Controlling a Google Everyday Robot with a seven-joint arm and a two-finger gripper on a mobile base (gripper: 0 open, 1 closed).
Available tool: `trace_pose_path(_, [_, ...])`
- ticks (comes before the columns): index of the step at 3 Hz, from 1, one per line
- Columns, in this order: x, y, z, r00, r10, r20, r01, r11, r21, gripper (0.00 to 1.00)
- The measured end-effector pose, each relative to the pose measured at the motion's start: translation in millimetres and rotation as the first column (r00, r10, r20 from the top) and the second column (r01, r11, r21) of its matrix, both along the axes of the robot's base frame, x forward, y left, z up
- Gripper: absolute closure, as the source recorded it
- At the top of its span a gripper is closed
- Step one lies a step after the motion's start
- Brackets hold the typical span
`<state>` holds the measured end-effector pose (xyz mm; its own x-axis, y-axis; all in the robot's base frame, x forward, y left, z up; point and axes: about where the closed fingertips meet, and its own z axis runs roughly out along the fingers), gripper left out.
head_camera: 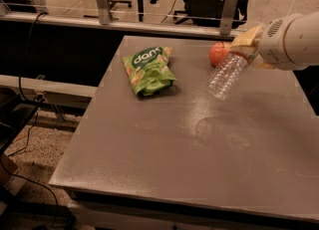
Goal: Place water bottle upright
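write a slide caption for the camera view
Tool, at upper right, holds the water bottle tilted over the table, near a red-orange fruit and a green snack bag.

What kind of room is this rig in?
Probably an office or lab: office chairs behind a railing, loose cables on the left, and a plain grey table as the work surface. The gripper, upper right over the table, holds a bottle tilted in the air.

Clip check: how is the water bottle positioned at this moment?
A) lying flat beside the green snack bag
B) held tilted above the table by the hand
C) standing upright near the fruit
B: the hand grips the water bottle at its top end, base slanting down-left over the table.
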<state>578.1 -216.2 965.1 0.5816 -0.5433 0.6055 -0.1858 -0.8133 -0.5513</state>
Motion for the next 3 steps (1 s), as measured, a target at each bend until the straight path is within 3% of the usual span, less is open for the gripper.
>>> trace_pose_path(1, [-2.6,5.1,12.5,0.9926,0.058,0.107,-0.055,0.998,-0.036,1.00])
trace_pose_path(2, [-8.5,9.7,14.0,0.9735,0.113,0.199,-0.100,0.992,-0.074,1.00])
trace_pose_path(3, [-11.3,10.9,20.7,0.9574,0.166,0.236,-0.131,0.979,-0.157,1.00])
